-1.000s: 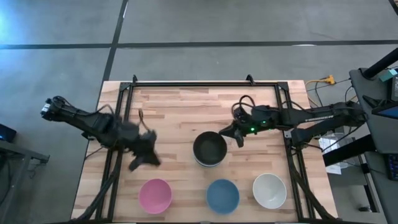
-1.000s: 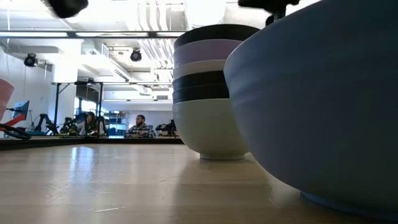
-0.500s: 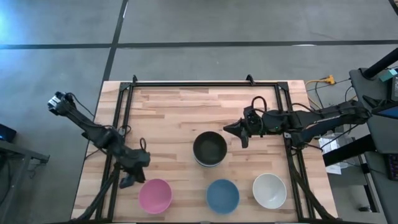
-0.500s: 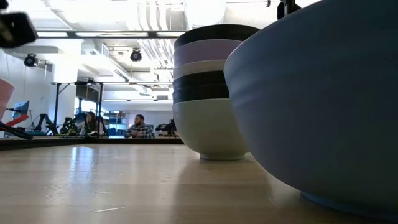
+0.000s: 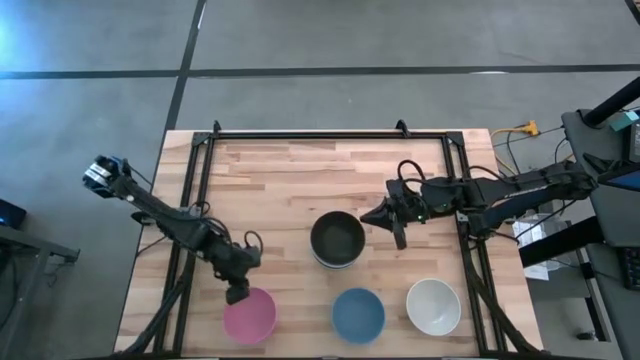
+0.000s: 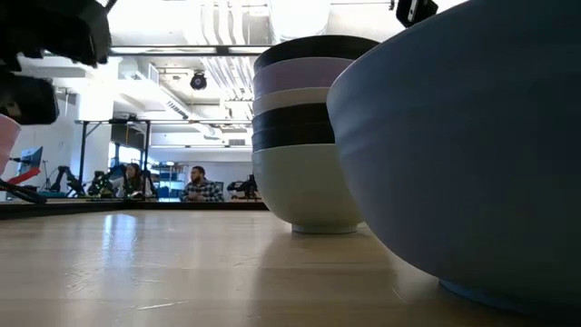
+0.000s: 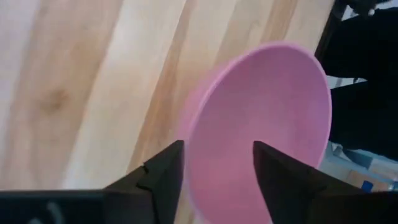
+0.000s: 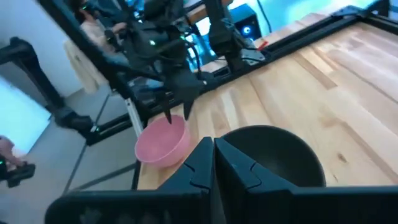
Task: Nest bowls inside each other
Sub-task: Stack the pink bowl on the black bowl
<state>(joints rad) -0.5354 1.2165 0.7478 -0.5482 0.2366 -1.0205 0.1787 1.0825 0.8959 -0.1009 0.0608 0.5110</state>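
A pink bowl [image 5: 249, 314] stands on its base near the table's front edge, left of a blue bowl [image 5: 358, 314] and a white bowl [image 5: 433, 306]. Mid-table stands a stack of nested bowls [image 6: 309, 136] with a black bowl [image 5: 337, 239] on top. My left gripper [image 7: 217, 180] is open and slants down just over the pink bowl's far left rim [image 7: 194, 140], one finger on each side of it; no touch shows. My right gripper [image 5: 392, 222] is shut and holds nothing, hovering just right of the stack.
A black metal frame [image 5: 300, 135] runs along the table's far edge and down both sides. Bare wood lies between the stack and the pink bowl, and behind the stack. In the low view, people sit in the room far behind the table.
My left gripper has come down toward the table's near edge, then gone right to the pink bowl's rim, rolling as it went. No bowl has moved.
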